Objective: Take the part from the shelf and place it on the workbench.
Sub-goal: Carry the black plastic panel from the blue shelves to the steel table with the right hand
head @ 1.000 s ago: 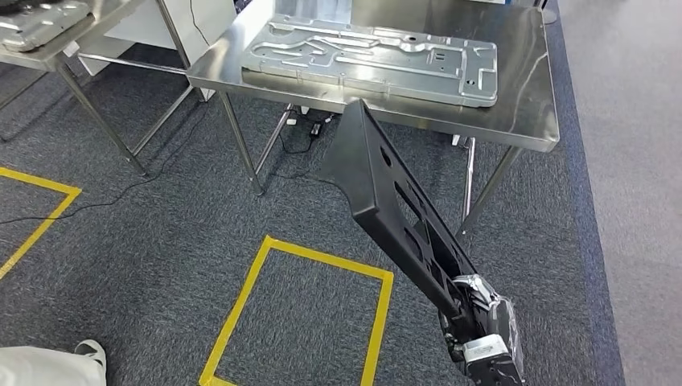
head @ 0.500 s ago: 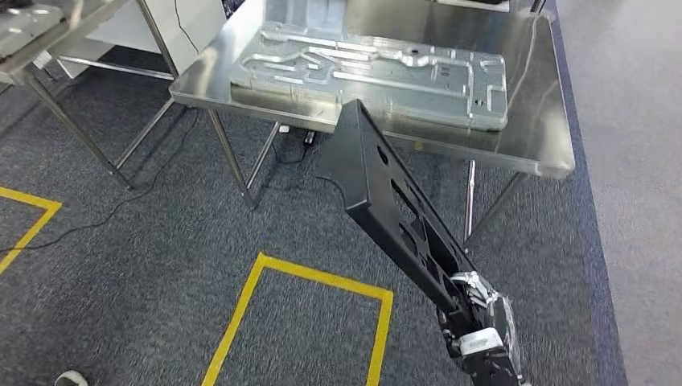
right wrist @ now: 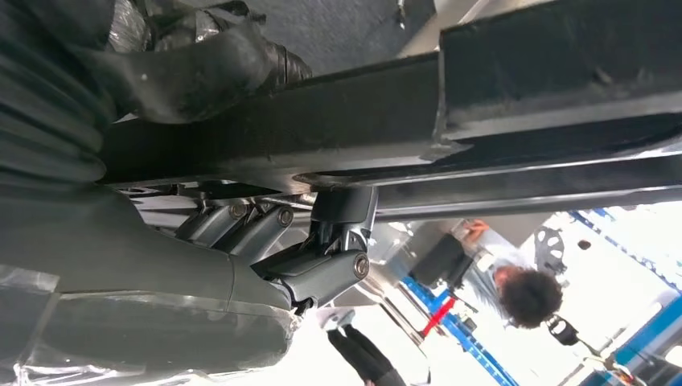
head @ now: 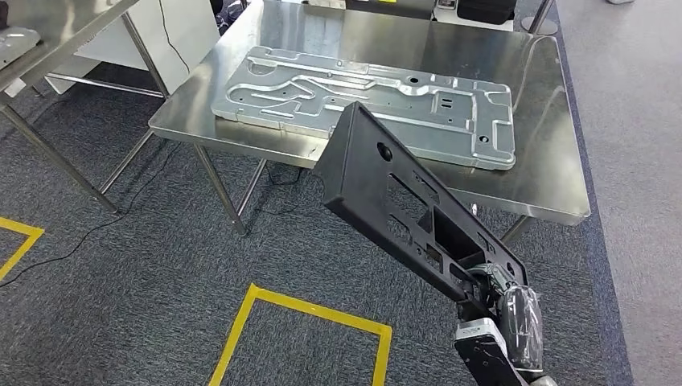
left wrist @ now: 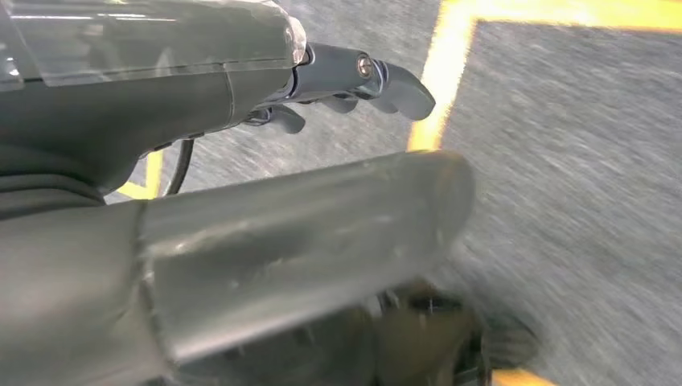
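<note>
Our right hand [head: 500, 299] holds the long black part [head: 402, 209] by its lower-right end, fingers [right wrist: 322, 269] wrapped around it. Its far tip could bump the silver plate [head: 362, 92] on the tabletop [head: 547, 181]. Our left hand [left wrist: 241, 161] holds nothing, fingers loosely curled.

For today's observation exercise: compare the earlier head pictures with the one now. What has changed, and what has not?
The camera has come nearer the workbench, so the whole scene shifted down the picture; the robot is approaching. The black part's far end now overlaps the bench edge. Unchanged: the right hand still grips the part, and the silver panel lies on the bench.
</note>
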Robot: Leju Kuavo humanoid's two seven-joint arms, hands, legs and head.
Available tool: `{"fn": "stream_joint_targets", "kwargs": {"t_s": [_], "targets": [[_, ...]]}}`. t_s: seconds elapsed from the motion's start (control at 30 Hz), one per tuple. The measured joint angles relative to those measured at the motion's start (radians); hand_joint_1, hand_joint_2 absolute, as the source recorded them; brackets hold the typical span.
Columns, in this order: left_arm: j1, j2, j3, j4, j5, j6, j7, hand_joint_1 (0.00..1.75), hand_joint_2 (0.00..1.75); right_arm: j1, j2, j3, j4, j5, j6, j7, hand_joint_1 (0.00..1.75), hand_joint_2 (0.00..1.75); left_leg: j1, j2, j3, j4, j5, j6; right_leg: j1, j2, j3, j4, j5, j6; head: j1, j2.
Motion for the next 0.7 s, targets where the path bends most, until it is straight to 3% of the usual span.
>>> {"fn": "stream_joint_targets", "kwargs": {"t_s": [0.03, 0.07, 0.1, 0.17, 0.2, 0.23, 0.33, 0.37, 0.43, 0.47, 0.53, 0.57, 0.63, 0.67, 0.7], "targets": [[-0.002, 0.001, 0.0, 0.0, -0.001, 0.0, -0.001, 0.0, 0.0, -0.001, 0.0, 0.0, -0.001, 0.013, -0.002, 0.0, 1.75, 1.75, 0.001, 0.002, -0.05, 0.074, 0.006, -0.001, -0.002, 0.0, 0.024, -0.014, -0.009, -0.006, 0.0, 0.0], [-0.002, 0.002, 0.0, 0.001, -0.004, 0.0, -0.002, 0.0, 0.0, -0.002, 0.0, -0.001, -0.003, 0.035, -0.007, 0.0, 1.75, 1.75, 0.001, 0.003, -0.102, 0.135, -0.01, -0.003, -0.002, 0.0, 0.047, -0.026, -0.019, -0.009, 0.0, 0.0], [-0.001, 0.004, -0.001, 0.002, -0.006, 0.0, -0.003, 0.0, 0.0, -0.004, 0.0, -0.001, -0.005, 0.065, -0.014, 0.0, 1.75, 1.75, 0.001, 0.004, -0.149, 0.17, -0.052, -0.005, -0.002, 0.003, 0.069, -0.037, -0.029, -0.01, 0.0, 0.0], [0.006, 0.011, 0.0, 0.008, -0.012, 0.001, -0.007, 0.0, 0.0, -0.011, 0.0, -0.001, -0.014, 0.148, -0.025, 0.0, 1.75, 1.75, 0.001, 0.006, -0.218, 0.172, -0.149, -0.008, -0.004, 0.009, 0.116, -0.054, -0.055, -0.007, 0.0, 0.0], [0.008, 0.016, 0.0, 0.013, -0.015, 0.002, -0.009, 0.0, 0.0, -0.016, -0.001, -0.002, -0.019, 0.192, -0.027, 0.0, 1.75, 1.75, 0.001, 0.006, -0.24, 0.144, -0.17, -0.01, -0.005, 0.012, 0.141, -0.059, -0.07, -0.004, 0.0, 0.0], [0.011, 0.023, 0.0, 0.018, -0.017, 0.004, -0.011, 0.0, 0.0, -0.022, -0.003, -0.002, -0.022, 0.238, -0.027, 0.0, 1.75, 1.75, 0.002, 0.008, -0.255, 0.1, -0.149, -0.012, -0.007, 0.013, 0.165, -0.063, -0.087, 0.0, 0.0, 0.0], [0.013, 0.039, -0.001, 0.043, -0.027, 0.012, -0.018, 0.0, 0.0, -0.036, -0.017, 0.002, -0.025, 0.373, -0.043, 0.002, 1.75, 1.75, 0.003, 0.028, -0.271, -0.032, 0.06, -0.01, -0.004, 0.014, 0.222, -0.065, -0.143, 0.018, 0.0, 0.0], [0.012, 0.042, -0.002, 0.052, -0.03, 0.014, -0.019, 0.0, 0.0, -0.04, -0.025, 0.007, -0.025, 0.42, -0.052, 0.004, 1.75, 1.75, 0.003, 0.032, -0.269, -0.048, 0.101, -0.004, -0.001, 0.014, 0.239, -0.063, -0.156, 0.025, 0.0, 0.0], [0.006, 0.051, -0.004, 0.067, -0.035, 0.019, -0.019, 0.0, 0.0, -0.048, -0.047, 0.021, -0.025, 0.503, -0.069, 0.017, 1.75, 1.75, 0.004, 0.028, -0.252, -0.048, 0.107, 0.014, 0.003, 0.012, 0.25, -0.034, -0.152, 0.041, 0.0, 0.0], [0.003, 0.054, -0.005, 0.074, -0.038, 0.021, -0.02, 0.0, 0.0, -0.054, -0.061, 0.031, -0.024, 0.535, -0.075, 0.027, 1.75, 1.75, 0.004, 0.023, -0.24, -0.052, 0.109, 0.024, 0.001, 0.011, 0.239, 0.006, -0.136, 0.046, 0.0, 0.0], [-0.003, 0.062, -0.006, 0.087, -0.044, 0.025, -0.02, 0.0, 0.0, -0.065, -0.096, 0.053, -0.02, 0.586, -0.09, 0.052, 1.75, 1.75, -0.001, 0.018, -0.211, -0.056, 0.101, 0.04, -0.002, 0.007, 0.168, 0.121, -0.119, 0.051, 0.0, 0.0], [-0.004, 0.066, -0.006, 0.093, -0.046, 0.026, -0.021, 0.0, 0.0, -0.069, -0.115, 0.064, -0.017, 0.607, -0.098, 0.065, 1.75, 1.75, -0.005, 0.017, -0.199, -0.06, 0.092, 0.046, -0.001, 0.004, 0.121, 0.177, -0.137, 0.052, 0.0, 0.0], [-0.003, 0.074, -0.007, 0.105, -0.05, 0.029, -0.021, 0.0, 0.0, -0.074, -0.155, 0.078, -0.009, 0.643, -0.112, 0.091, 1.75, 1.75, -0.014, 0.011, -0.172, -0.069, 0.071, 0.054, 0.005, 0.003, 0.032, 0.241, -0.221, 0.048, 0.0, 0.0], [-0.001, 0.077, -0.007, 0.11, -0.051, 0.03, -0.022, 0.0, 0.0, -0.076, -0.173, 0.081, -0.004, 0.656, -0.116, 0.101, 1.75, 1.75, -0.021, 0.008, -0.155, -0.074, 0.06, 0.057, 0.01, 0.003, -0.001, 0.244, -0.263, 0.042, 0.0, 0.0], [0.001, 0.08, -0.007, 0.115, -0.052, 0.031, -0.023, 0.0, 0.0, -0.078, -0.19, 0.083, 0.001, 0.665, -0.119, 0.108, 1.75, 1.75, -0.028, 0.006, -0.136, -0.079, 0.048, 0.061, 0.016, 0.003, -0.023, 0.225, -0.285, 0.031, 0.001, 0.0]]}}
